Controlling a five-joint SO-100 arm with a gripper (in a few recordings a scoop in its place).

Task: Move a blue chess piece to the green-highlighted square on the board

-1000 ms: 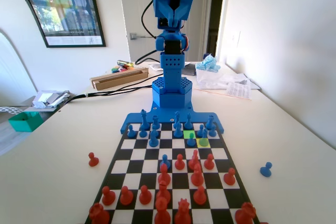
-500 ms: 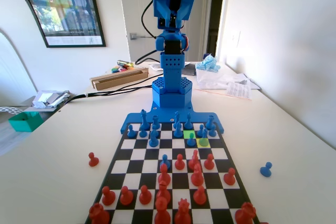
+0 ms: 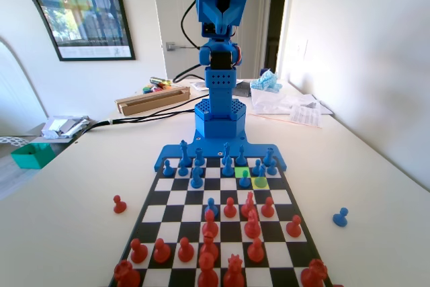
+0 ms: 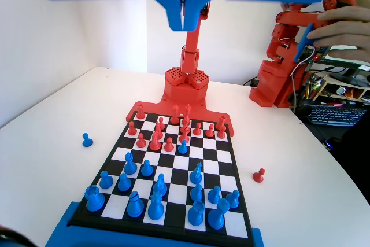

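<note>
My claw hangs high above the board, its two flat blue plastic jaws pressed together, clenched on nothing. The board is a flat, glossy black-and-white chequer lying on the smooth pale tabletop. In the fixed view the green-highlighted square sits at the far end, right of centre, near my base, with small rounded blue pieces around it. A yellow square lies just right and nearer, bearing a blue piece.
</note>
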